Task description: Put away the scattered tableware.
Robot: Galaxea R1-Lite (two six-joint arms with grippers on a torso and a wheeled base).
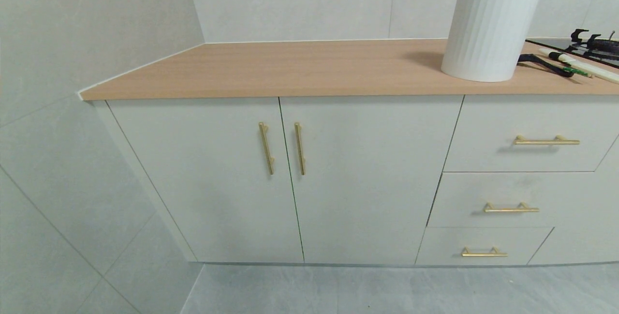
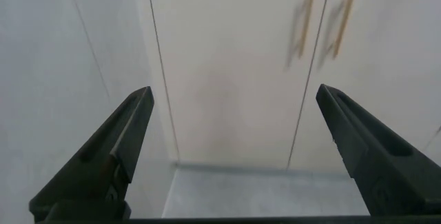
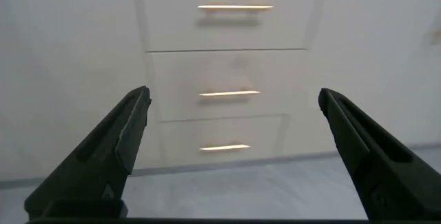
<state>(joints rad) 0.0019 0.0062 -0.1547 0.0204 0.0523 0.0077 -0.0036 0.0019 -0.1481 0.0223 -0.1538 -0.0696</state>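
Two grippers were on record at this moment, and you had both standing wide open with nothing between the fingers. Your left gripper was low in front of the double-door cabinet, whose two gold door handles appeared blurred in the left wrist view. Your right gripper faced the stack of three drawers, each fitted with a horizontal gold handle, above the grey floor.

The scattered tableware lay on the wooden countertop, at its far right end as seen from the head view. A black-handled utensil lay just beside the foot of a tall white ribbed container. A long white utensil with a green part lay next to the black one and appeared to touch it. What kind of utensils these were could not be determined. Further black items rested on a dark cooktop behind them.

Both cabinet doors and all three drawers were shut.
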